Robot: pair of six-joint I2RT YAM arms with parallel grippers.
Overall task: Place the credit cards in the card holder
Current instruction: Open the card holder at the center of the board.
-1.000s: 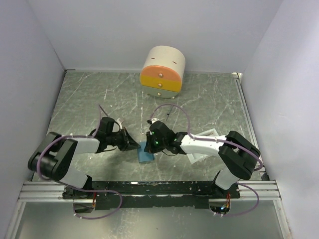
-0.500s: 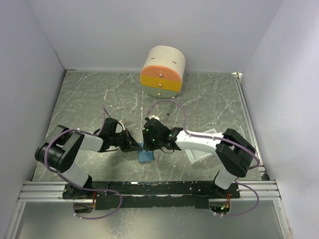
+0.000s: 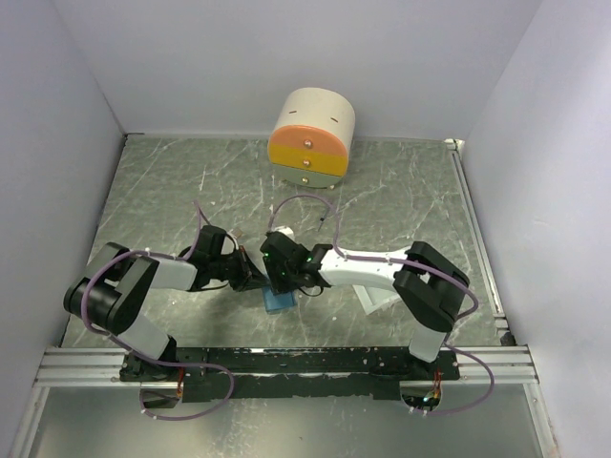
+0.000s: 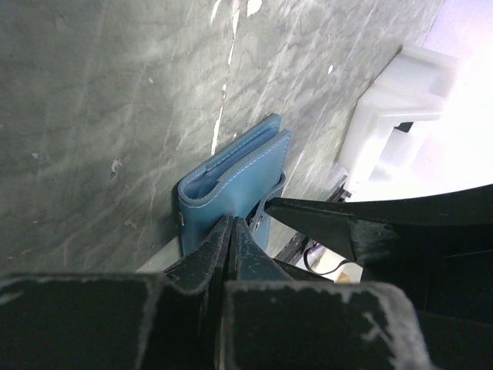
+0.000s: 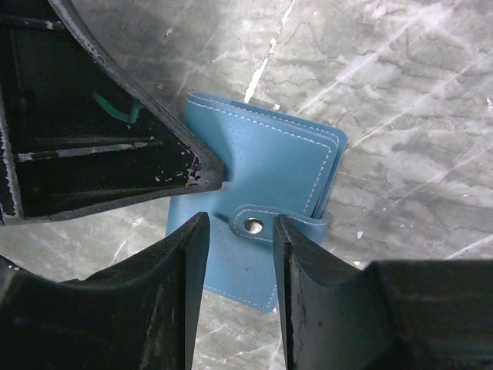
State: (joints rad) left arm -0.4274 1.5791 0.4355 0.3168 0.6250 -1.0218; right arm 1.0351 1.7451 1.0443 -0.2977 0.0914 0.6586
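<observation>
The two arms are bolted at the near edge of the grey marbled surface [image 3: 172, 191], and both are bent in toward the middle. The card holder [image 3: 279, 303] is found there, a little way in front of the arm bases and about midway between them. It is a small light-blue wallet, and it is seen folded and lying flat on the surface.

From the left wrist, the fingers of the left gripper [image 4: 231, 223] are seen pressed together with no gap between them. Their shared tip is set against the near edge of the card holder [image 4: 231, 173]. Whether anything is pinched there cannot be told. A black finger of the other arm is seen just beside it on the right.

From the right wrist, the fingers of the right gripper [image 5: 240, 225] are seen apart, with a clear gap between them. They are held right over the card holder [image 5: 285, 154]. The little blue tab [image 5: 269, 218] with its round metal snap [image 5: 252, 224] is seen in that gap. The black tip of the left gripper is seen touching the wallet's left edge.

From above, the left gripper [image 3: 250, 277] and the right gripper [image 3: 284, 281] are seen close together at the wallet.

A white tray [image 3: 382, 298] is partly hidden under the right arm. At the far wall, well apart from the arms, a round cream drawer box [image 3: 310, 124] with orange and yellow fronts is seen.
</observation>
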